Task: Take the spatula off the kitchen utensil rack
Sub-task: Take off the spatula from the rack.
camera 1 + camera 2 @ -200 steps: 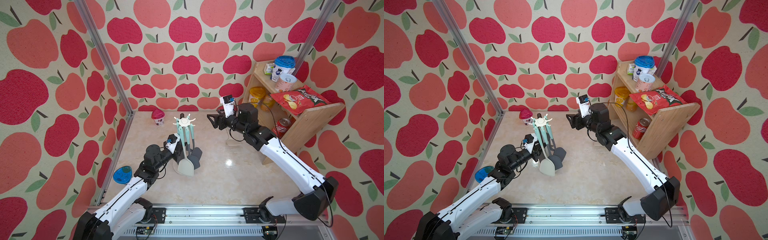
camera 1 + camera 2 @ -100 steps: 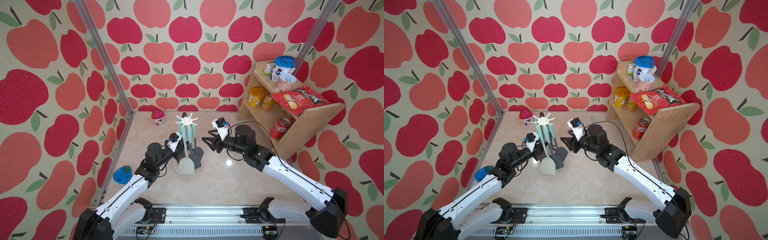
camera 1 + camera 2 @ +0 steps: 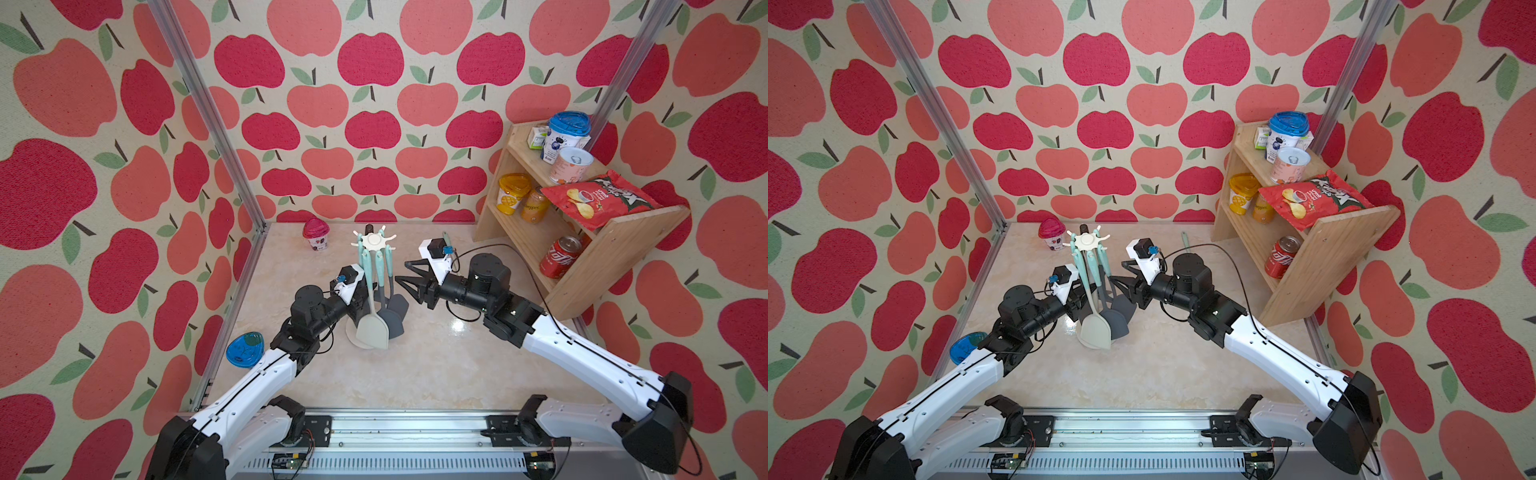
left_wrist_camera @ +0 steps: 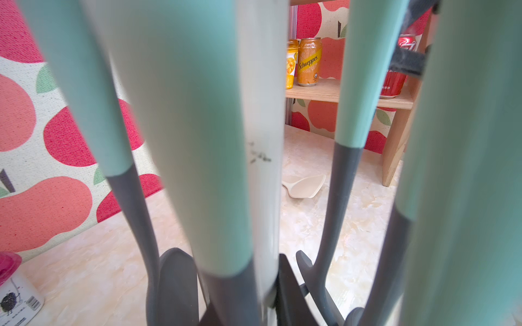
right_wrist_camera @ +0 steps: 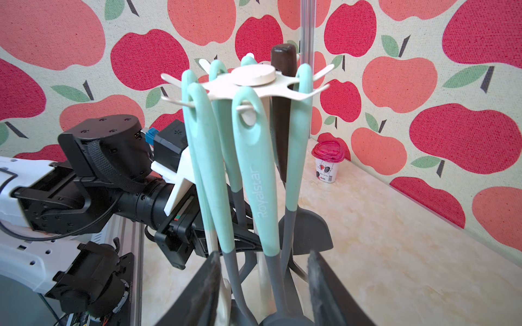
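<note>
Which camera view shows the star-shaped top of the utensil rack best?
The right wrist view: the star-shaped top is close, sharp and whole there. Both top views show the top small, from above. The left wrist view shows only the pole, not the top.

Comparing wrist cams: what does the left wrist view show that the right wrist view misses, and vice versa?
Left wrist only: the wooden shelf with the Schweppes can, and a cream utensil lying on the table. Right wrist only: the star top of the kitchen utensil rack, the left gripper at it, the open right gripper. Both: the mint handles and the pink-lidded cup.
</note>
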Tool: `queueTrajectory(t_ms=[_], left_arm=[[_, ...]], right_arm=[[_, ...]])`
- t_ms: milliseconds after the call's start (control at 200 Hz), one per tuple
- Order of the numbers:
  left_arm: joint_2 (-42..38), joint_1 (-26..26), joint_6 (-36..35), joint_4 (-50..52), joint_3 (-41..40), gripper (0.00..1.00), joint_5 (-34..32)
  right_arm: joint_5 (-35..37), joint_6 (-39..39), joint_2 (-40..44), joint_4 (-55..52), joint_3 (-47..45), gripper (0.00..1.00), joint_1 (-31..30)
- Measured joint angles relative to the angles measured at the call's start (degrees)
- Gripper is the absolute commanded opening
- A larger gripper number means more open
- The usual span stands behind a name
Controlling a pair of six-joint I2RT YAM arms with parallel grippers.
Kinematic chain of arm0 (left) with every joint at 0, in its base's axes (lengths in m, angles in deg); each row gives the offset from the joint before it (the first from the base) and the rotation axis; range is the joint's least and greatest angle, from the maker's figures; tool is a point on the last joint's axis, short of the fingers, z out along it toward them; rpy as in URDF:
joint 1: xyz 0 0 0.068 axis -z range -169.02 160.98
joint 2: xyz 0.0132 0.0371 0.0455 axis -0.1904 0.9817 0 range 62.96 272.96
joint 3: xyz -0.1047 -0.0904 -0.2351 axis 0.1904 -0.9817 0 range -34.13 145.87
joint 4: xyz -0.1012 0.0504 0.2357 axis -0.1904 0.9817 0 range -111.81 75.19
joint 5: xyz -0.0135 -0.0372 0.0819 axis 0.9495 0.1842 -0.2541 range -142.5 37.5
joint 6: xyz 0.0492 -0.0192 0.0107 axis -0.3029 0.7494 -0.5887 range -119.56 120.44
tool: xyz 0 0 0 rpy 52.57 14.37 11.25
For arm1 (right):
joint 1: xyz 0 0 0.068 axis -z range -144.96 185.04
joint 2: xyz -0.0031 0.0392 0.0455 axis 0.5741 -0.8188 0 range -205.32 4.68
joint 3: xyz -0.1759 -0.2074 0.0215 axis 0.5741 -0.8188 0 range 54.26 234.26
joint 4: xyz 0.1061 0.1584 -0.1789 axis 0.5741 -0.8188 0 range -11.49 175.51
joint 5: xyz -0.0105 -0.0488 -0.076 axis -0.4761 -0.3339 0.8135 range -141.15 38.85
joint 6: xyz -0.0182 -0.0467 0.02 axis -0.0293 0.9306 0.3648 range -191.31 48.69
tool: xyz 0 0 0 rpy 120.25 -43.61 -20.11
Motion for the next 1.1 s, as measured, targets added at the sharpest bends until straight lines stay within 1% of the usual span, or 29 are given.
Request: queueTrajectory(t_ms=[345,705,865,930,1100], left_arm=[[0.0,0.0,0.0,0.0,0.0,0.0,0.0],[-0.1,0.0,0.0,0.1,0.0,0.0,0.0],[-0.4,0.0,0.0,0.3,0.0,0.0,0.0],[-0.4,0.0,0.0,0.3,0.0,0.0,0.0],[-0.3,0.0,0.0,0.3,0.0,0.0,0.0]], right_arm=[[0.0,0.6,-4.5,0.6,0.1,0.49,-0.1],[-0.3,0.9,-6.4,1.9,1.4,0.47,-0.1],[-0.3,1.1,-7.1,3.0,1.4,0.45,-0.1],[-0.3,1.2,-7.1,3.7,1.4,0.42,-0.1],[-0.3,1.6,-7.1,5.6,1.4,0.38,-0.1]])
